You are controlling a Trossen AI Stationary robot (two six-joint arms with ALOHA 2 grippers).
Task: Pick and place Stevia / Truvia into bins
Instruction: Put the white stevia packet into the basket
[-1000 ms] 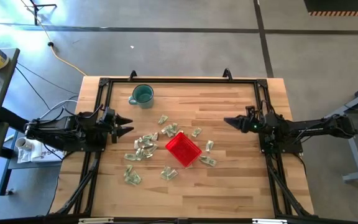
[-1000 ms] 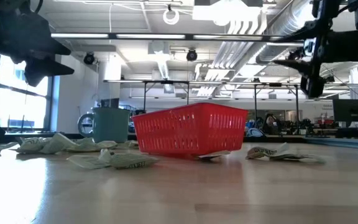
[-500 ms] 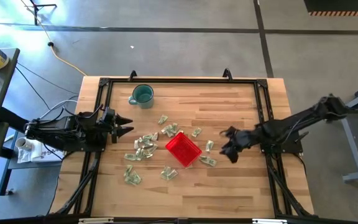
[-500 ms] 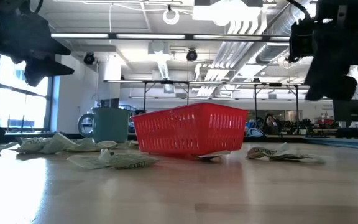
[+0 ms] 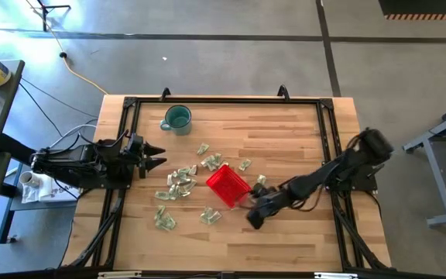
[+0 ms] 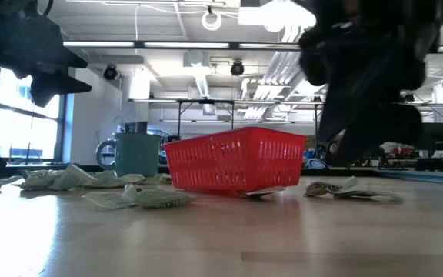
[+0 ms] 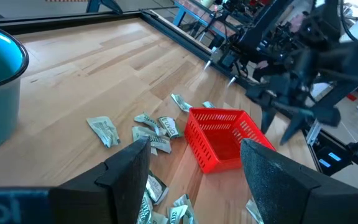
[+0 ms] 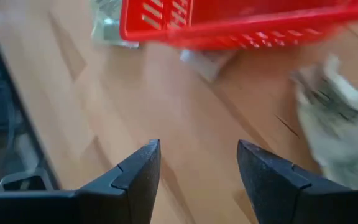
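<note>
While your right gripper (image 5: pixel 255 214) is hanging low over the table (image 5: pixel 285 240) just beside the red bin (image 5: pixel 228 186), its jaws are standing apart with bare wood between the fingers (image 8: pixel 138 171), gripping and touching nothing. You are looking past them at one crumpled sachet (image 8: pixel 334 134) lying close ahead and another (image 8: pixel 209 61) poking out from under the bin's wall. Your left gripper (image 5: pixel 159 156) is waiting at the table's left edge, jaws likewise spread wide and empty. You are seeing the sachets (image 5: pixel 178 184) lying scattered on the wood around the bin, most on its left side and a few on its right, while a teal mug (image 5: pixel 177 118) is standing well apart near the far edge.
</note>
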